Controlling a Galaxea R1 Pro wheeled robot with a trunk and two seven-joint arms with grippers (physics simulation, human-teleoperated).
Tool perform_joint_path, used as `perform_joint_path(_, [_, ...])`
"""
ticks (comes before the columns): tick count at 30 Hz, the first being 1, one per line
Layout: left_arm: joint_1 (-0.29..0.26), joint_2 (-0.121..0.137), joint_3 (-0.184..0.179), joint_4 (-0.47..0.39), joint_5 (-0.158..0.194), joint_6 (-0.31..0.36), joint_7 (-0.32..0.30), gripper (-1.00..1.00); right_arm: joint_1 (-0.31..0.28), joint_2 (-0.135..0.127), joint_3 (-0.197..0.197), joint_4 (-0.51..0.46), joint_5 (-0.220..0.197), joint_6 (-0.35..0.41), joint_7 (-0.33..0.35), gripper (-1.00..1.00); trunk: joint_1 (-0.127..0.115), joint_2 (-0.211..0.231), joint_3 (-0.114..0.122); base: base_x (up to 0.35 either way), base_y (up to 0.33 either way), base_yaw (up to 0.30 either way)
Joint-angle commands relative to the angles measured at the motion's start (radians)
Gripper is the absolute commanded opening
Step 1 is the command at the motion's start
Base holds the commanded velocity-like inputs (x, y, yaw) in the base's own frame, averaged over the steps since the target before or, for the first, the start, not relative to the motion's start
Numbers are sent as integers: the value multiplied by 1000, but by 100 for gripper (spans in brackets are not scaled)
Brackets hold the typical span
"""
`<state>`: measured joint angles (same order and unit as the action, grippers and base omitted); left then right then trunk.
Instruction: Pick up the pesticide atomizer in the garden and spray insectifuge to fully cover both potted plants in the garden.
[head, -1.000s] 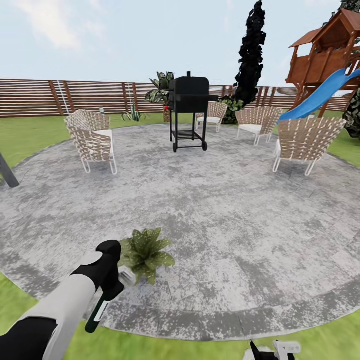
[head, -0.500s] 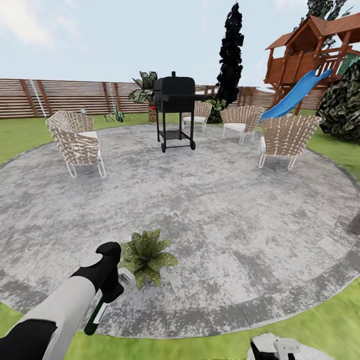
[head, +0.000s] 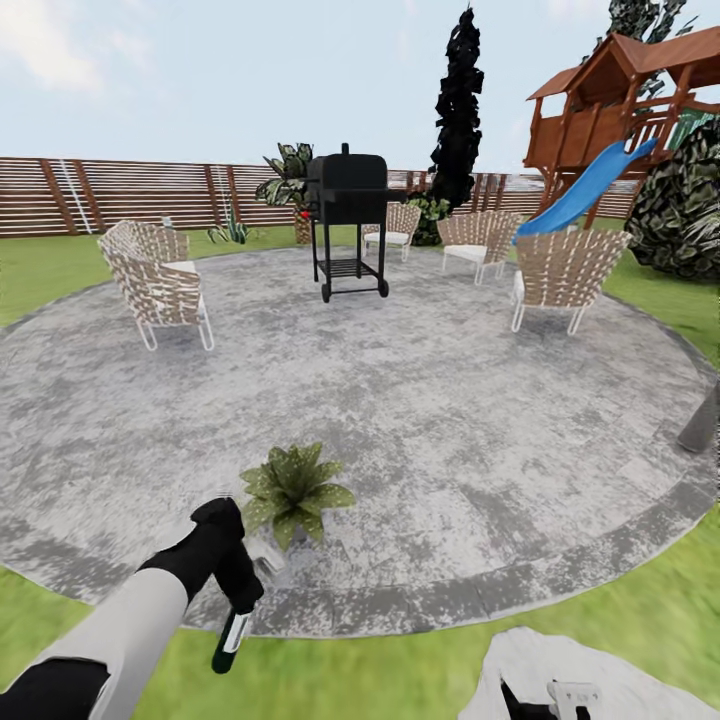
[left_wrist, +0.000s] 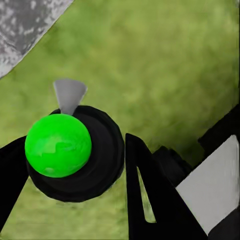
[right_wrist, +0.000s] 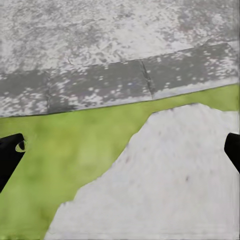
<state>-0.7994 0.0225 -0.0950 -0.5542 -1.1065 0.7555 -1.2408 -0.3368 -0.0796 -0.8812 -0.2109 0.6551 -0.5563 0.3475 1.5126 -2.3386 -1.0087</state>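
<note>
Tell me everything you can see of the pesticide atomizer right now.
The pesticide atomizer is a slim dark green bottle with a white label strip, clamped in the left gripper. It hangs base-down over the lawn at the patio edge, its pale grey spray head beside the potted plant. From the left wrist camera its bright green cap faces the lens between the black fingers.

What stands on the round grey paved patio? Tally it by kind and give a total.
Woven wicker chairs with white frames: 4
Black wheeled barbecue grill: 1
Small potted plant with pointed green leaves: 1
Total: 6
</note>
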Motion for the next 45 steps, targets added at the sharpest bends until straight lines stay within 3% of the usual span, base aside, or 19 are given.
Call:
perform_joint_path(1, [5,1,-5,2,48,-38,7,-100,-1,0,-9,0,3,-2,8,100,-1,0,-1,-338,0,0])
perform_joint_path(2, [16,1,-5,5,102,-69,25,-100,-1,1,-9,1,3,-2,8,100,-1,0,-1,-338,0,0])
perform_joint_path(8, [65,-2,-6,8,330,-236,139,-100,-1,1,-9,1,3,-2,8,100,-1,0,-1,-338,0,0])
perform_joint_path(11, [66,-1,-5,7,378,-292,144,-100,-1,1,-9,1,2,-2,8,100,-1,0,-1,-290,0,0])
perform_joint_path(16, [76,8,-5,9,523,-463,145,-100,-1,1,-10,-2,1,-1,10,100,-1,0,-1,-48,0,0])
perform_joint_path(20, [85,4,-5,10,549,-499,172,-100,-1,-7,-12,-27,0,-1,14,100,-1,0,-1,-3,0,0])
perform_joint_path(22, [87,1,-6,20,554,-522,232,-100,-1,-6,-9,-103,-1,0,17,100,-1,0,-1,0,0,0])
perform_joint_path(24, [87,1,-6,46,553,-545,250,-100,0,-5,24,-157,-2,2,18,100,-1,0,-1,0,0,0])
perform_joint_path(28, [88,7,-7,69,551,-565,259,-100,-26,-1,259,-208,-3,17,18,100,-1,0,-1,0,0,0])
perform_joint_path(29, [90,8,-7,77,548,-578,259,-100,-55,1,328,-210,-3,44,18,100,-1,0,-1,0,0,0])
perform_joint_path(30, [94,10,-7,85,546,-598,260,-100,-77,1,373,-211,-3,69,18,100,-1,0,-1,0,0,0])
perform_joint_path(31, [104,11,-7,94,544,-653,260,-100,-116,3,435,-212,-3,125,18,100,-1,0,-1,0,0,0])
perform_joint_path(33, [113,11,-8,102,548,-738,260,-100,-194,4,504,-218,-5,235,25,100,-1,0,-1,0,0,0])
perform_joint_path(34, [114,11,-8,103,549,-748,260,-100,-211,4,511,-222,-6,254,42,100,-1,0,-1,0,0,0])
perform_joint_path(38, [115,2,-7,103,552,-761,263,-100,-254,3,521,-311,-9,301,290,100,-1,0,-1,0,0,0])
perform_joint_path(42, [115,1,-3,103,551,-757,260,-100,-260,4,541,-461,-7,404,473,100,-1,0,-1,0,0,0])
perform_joint_path(45, [115,6,-13,102,541,-711,257,-100,-277,13,652,-556,-7,467,587,100,-1,0,-1,0,0,0])
